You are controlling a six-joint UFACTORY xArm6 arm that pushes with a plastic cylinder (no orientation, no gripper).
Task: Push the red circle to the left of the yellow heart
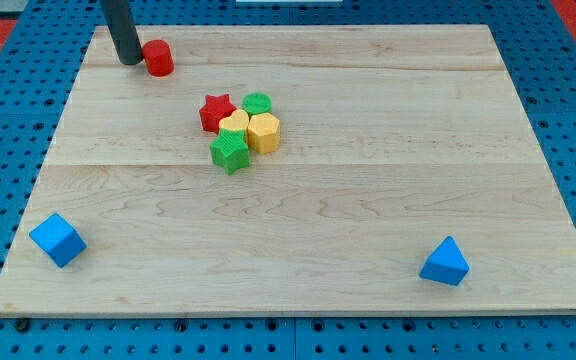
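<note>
Fingers none; tip (130,60) just left of red circle (159,58), seemingly touching.

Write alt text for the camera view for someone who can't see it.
My tip sits just left of the red circle near the wooden board's top left, well apart from the yellow heart in the central cluster.

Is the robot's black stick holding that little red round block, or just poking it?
Nothing is held. My tip has no way to grip; it sits on the wooden board just at the view's left of the red circle block, right beside it.
</note>
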